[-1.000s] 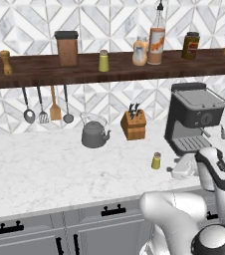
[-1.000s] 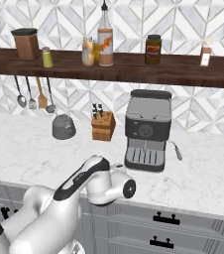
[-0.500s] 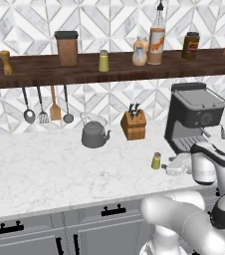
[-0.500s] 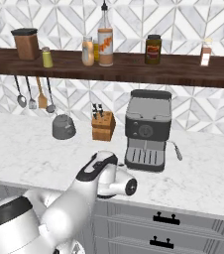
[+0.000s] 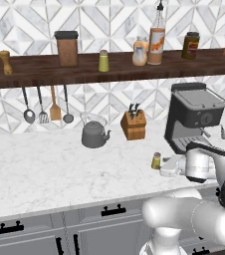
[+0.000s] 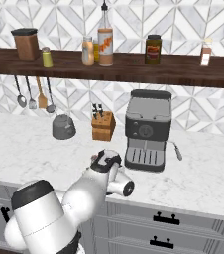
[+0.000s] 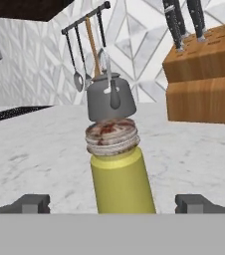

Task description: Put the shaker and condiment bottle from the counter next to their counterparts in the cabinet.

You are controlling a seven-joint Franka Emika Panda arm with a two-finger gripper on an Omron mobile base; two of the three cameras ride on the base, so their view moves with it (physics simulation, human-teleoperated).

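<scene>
While the jaws stand apart around the shaker [image 7: 120, 179], a kettle [image 7: 109, 97] (knife block [image 7: 204, 84] beside) stands beyond

Grey kettle [image 5: 94, 134] on marble, knife block [image 5: 134, 123] at its 3 o'clock, coffee machine [image 5: 196, 115] further right. Utensils [image 5: 45, 104] hang at kettle's 10 o'clock. Brown canister [image 5: 66, 48] above.
</scene>
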